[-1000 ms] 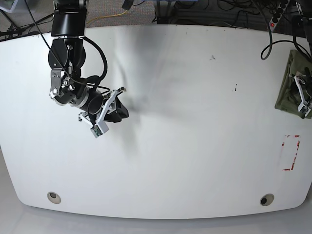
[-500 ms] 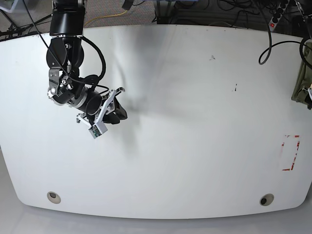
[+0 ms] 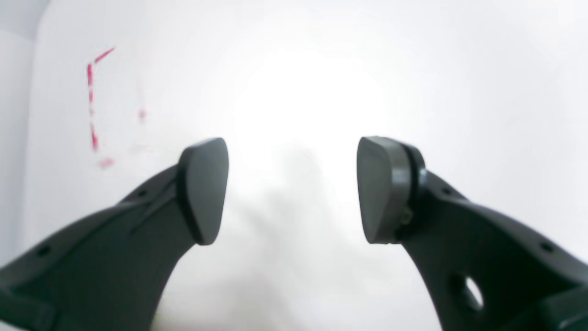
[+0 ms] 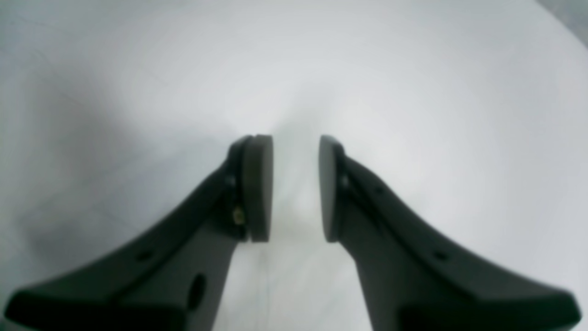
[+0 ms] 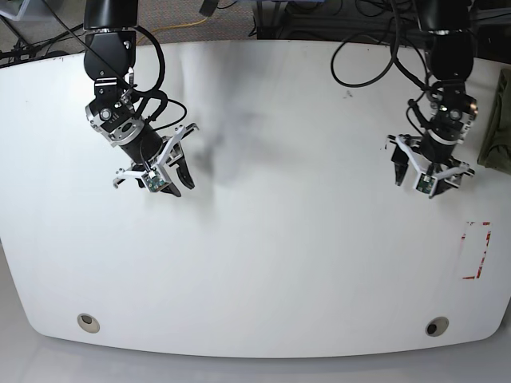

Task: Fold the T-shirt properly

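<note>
Hovering over the white desk (image 5: 263, 263), both grippers are holding nothing: left gripper (image 5: 425, 177) fingers wide apart, right gripper (image 5: 172, 177) fingers narrowly apart; T-shirt (image 5: 500, 134) is lying at the desk's edge.

Both arms (image 5: 112, 64) are chunky black tubes with loose black cables looped alongside, silver brackets at the wrists, and dark matte fingers (image 4: 257, 188) (little screw holes too).
</note>
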You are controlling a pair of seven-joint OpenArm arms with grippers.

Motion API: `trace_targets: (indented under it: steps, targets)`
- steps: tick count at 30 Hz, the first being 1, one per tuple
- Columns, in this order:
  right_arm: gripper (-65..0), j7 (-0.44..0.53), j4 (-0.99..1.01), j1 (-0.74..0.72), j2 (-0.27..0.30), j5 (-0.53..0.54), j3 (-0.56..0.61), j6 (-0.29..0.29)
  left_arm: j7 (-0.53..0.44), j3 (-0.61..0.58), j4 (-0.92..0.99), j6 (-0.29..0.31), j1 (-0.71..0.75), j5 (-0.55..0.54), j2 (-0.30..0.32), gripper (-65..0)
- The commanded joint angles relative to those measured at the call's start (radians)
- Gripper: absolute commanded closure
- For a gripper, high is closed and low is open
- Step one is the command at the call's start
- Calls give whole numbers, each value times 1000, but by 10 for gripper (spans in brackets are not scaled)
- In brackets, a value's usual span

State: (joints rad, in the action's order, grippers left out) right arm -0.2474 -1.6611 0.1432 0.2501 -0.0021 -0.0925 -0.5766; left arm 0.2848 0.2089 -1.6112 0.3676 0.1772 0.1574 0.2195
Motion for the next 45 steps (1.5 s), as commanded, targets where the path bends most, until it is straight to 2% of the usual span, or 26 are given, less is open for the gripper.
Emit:
trace_targets:
  steps: [1,4,6,10,14,20,26,29,33,38,43,45]
  targets:
    - [-152,130,17,32,7,0,-66,2,-147,-18,-31,-112,43,-2,-64,-400]
    - [-152,214,48,82,-13,4,-129,2,-264,-39,-54,-200,130,5,-127,-400]
    - [-152,248,65,115,-18,7,-154,2,-299,-59,-79,-221,193,3,-153,-400]
    - [-152,257,62,203,-18,38,-183,0,-305,-72,-139,-221,316,1,-220,-399]
    - [-152,257,20,342,-16,175,-227,0,-310,-72,-235,-223,486,-3,-294,-397]
    - [-152,259,-37,513,-28,196,-258,0,-305,-70,-347,-223,678,-5,-375,-397]
    - [-152,290,-60,652,-90,196,-303,-9,-305,-85,-366,-223,819,-6,-377,-397]
    - [-152,325,-54,743,-100,195,-303,-9,-305,-81,-358,-224,888,1,-377,-397]
    - [-152,371,-43,882,-104,190,-269,-9,-307,-70,-324,-298,964,3,-371,-397]
    - [-152,437,17,1025,-102,185,-215,0,-312,-98,-206,-313,1014,-52,-282,-397]
    - [-152,484,183,1014,-102,184,-171,8,-312,-139,4,-315,970,-152,-200,-397]
    - [-152,484,241,965,-102,184,-141,37,-312,-156,85,-315,925,-178,-165,-397]
